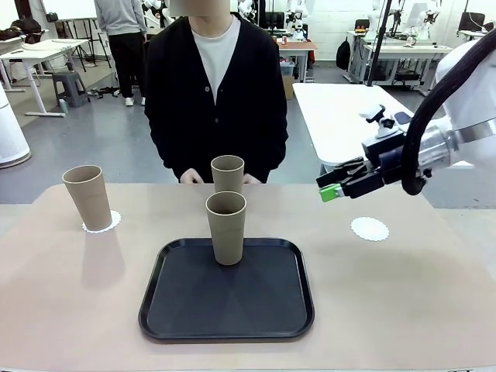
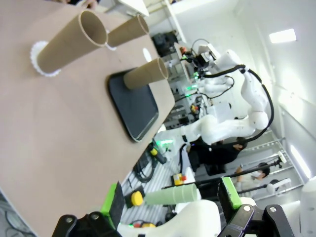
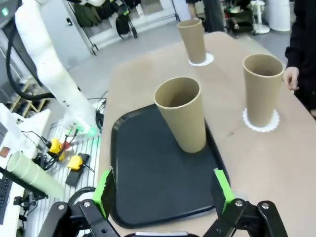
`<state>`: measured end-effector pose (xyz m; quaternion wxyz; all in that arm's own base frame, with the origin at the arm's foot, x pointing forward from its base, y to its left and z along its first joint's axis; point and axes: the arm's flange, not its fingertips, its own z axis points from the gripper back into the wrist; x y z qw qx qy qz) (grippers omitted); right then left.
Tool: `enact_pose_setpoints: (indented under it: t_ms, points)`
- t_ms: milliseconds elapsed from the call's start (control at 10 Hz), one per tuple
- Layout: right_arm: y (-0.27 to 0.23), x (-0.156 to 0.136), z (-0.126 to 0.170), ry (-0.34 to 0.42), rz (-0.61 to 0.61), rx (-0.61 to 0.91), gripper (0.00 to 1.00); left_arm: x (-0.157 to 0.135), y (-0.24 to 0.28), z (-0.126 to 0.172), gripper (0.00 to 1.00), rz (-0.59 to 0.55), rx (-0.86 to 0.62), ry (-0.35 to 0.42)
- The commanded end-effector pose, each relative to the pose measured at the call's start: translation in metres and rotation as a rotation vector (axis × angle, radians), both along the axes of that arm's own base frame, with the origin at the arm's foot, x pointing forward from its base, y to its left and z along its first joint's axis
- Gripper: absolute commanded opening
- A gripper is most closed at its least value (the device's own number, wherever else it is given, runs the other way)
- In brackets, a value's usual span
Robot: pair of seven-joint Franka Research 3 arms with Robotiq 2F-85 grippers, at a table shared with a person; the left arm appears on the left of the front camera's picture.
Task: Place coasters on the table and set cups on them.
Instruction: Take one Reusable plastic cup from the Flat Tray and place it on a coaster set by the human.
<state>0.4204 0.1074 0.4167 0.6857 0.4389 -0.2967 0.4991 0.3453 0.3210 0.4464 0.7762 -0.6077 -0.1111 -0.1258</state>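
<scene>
Three tan cups stand in the scene. One cup (image 1: 87, 198) rests on a white coaster (image 1: 104, 222) at the table's (image 1: 70, 310) far left. A second cup (image 1: 227, 173) stands in front of the person, on a coaster (image 3: 260, 122). The third cup (image 1: 225, 227) (image 3: 183, 118) stands on the black tray (image 1: 232, 298). An empty coaster (image 1: 370, 229) lies at the right. My right gripper (image 1: 332, 190) (image 3: 163, 192) hovers open above the table, left of and above that coaster. My left gripper (image 2: 173, 197) is open, holding nothing, well back from the cups (image 2: 69, 42).
The person stands at the far edge with a hand (image 1: 190, 178) on either side of the middle cup. The tray (image 3: 148, 182) lies at the centre front. A white table (image 1: 341, 116) stands behind on the right.
</scene>
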Motion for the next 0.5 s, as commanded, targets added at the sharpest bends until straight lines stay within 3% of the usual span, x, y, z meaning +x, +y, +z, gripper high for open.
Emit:
enact_pose_setpoints:
  t_ms: [0,100,400]
  points:
    - [0.001,0.000,-0.015,0.034,0.048,0.012,1.00,-0.001,0.001,0.001,1.00,0.007,0.001,-0.002]
    - [0.000,0.000,0.000,0.000,0.000,0.000,1.00,-0.001,0.001,0.001,1.00,0.007,0.001,-0.002]
    - [0.000,0.000,0.000,0.000,0.000,0.000,1.00,-0.001,0.001,0.001,1.00,0.007,0.001,-0.002]
